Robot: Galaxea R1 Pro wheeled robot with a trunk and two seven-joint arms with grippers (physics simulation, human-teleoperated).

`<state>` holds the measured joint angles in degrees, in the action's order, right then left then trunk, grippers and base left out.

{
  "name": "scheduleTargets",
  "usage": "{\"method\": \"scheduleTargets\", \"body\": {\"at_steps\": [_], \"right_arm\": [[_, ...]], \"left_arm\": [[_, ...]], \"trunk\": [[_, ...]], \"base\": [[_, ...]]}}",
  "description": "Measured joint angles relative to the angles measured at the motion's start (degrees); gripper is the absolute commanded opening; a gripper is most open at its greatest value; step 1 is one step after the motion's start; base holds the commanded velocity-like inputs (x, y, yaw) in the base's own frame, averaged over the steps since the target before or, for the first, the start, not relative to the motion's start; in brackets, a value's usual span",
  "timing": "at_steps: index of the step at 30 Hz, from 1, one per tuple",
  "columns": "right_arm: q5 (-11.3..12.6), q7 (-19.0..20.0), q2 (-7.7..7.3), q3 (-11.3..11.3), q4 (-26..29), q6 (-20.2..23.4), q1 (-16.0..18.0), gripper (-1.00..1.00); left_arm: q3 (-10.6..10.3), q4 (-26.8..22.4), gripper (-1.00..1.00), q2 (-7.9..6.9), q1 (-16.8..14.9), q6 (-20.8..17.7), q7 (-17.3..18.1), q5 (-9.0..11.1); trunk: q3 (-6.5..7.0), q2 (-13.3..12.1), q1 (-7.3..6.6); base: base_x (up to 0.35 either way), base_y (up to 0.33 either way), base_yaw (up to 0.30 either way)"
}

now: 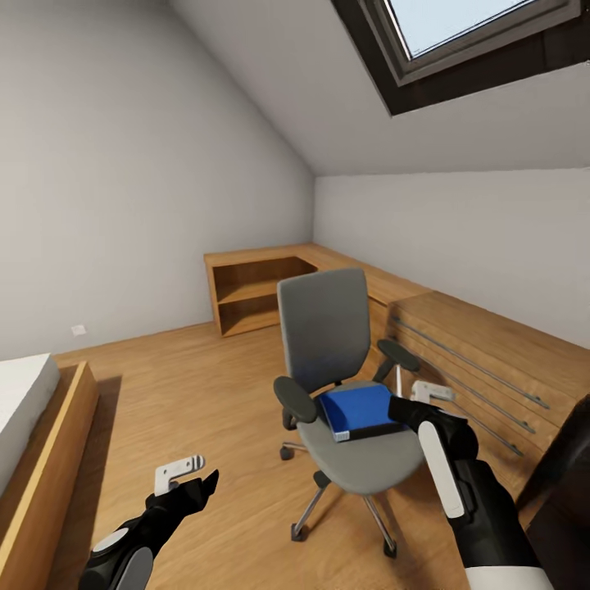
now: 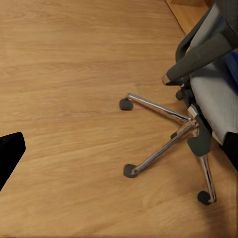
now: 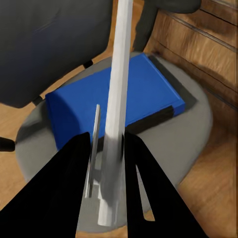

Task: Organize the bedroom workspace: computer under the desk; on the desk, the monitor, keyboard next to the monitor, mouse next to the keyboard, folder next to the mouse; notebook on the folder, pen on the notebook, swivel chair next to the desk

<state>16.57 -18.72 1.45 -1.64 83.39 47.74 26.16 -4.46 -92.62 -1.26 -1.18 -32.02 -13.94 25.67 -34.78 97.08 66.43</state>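
Right gripper [image 3: 106, 148] is closed on the pen [image 3: 115, 114]: jaws nearly together, the white-silver stick pinched between the two dark fingers [image 3: 74, 183] and sticking out well past the tips. A thin grey sliver sits beside the pen inside the jaws; can't tell what it is.

Just beyond the jaw tips, under the pen's far end, the folder [image 3: 119, 101] lies flat on the swivel chair [image 3: 198, 119] seat. Bright blue, dark spine edge toward the front of the seat. The pen appears to hang above the folder rather than touch it, but the wrist angle is poor, so not certain.

In the head view the right gripper [image 1: 422, 401] hovers at the seat's edge, close to the folder [image 1: 356, 410] and next to the chair's armrest.

Left gripper [image 1: 192, 483] hangs low over the wood floor [image 1: 205, 393], well apart from the swivel chair [image 1: 328, 328], nothing between the jaws. How wide they stand: far apart, both dark fingertips show in the left wrist view. Ahead of those jaws is the chair's chrome star base [image 2: 173, 129] on castors, on bare floor.

A bed edge [image 1: 33, 426] sits off to the left.
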Motion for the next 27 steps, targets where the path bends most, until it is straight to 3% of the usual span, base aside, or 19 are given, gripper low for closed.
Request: {"method": "scheduleTargets", "body": {"at_steps": [11,18,23,25,26,27], "right_arm": [[0.44,0.00,-0.03,-0.76,1.30,0.36,-0.10,-1.00],[0.44,0.00,-0.01,-3.92,1.37,0.40,-0.12,-1.00],[1.30,0.14,0.02,-8.06,1.44,0.48,-0.12,-1.00],[3.18,0.16,-0.03,-10.10,1.45,0.47,-0.12,-1.00],[5.92,0.18,-0.16,-12.89,1.47,0.70,-0.12,-1.00],[6.84,0.18,-0.20,-13.61,1.48,0.82,-0.12,-1.00]], "left_arm": [[-0.01,0.07,1.00,0.00,-0.01,-0.01,0.00,-0.01],[-0.01,0.23,1.00,0.00,-0.02,-0.32,0.00,-0.01],[-0.03,0.86,1.00,0.00,-0.02,-0.30,0.08,0.03],[-0.03,0.99,1.00,0.00,-0.02,-0.28,0.08,0.01],[-0.05,1.06,1.00,0.00,-0.01,-0.28,0.09,0.00],[-0.06,1.08,1.00,0.00,-0.01,-0.28,0.09,0.00]], "trunk": [[2.09,-4.41,-2.42],[3.16,-6.03,-3.31],[3.43,-6.03,-3.31],[3.50,-6.03,-3.31],[3.52,-6.03,-3.31],[3.53,-6.03,-3.31]], "base": [[-0.006,0.000,-0.056],[0.000,0.000,-0.217],[0.000,0.000,-0.237],[0.000,0.000,-0.157],[0.000,0.000,-0.077],[0.000,0.000,-0.025]]}}
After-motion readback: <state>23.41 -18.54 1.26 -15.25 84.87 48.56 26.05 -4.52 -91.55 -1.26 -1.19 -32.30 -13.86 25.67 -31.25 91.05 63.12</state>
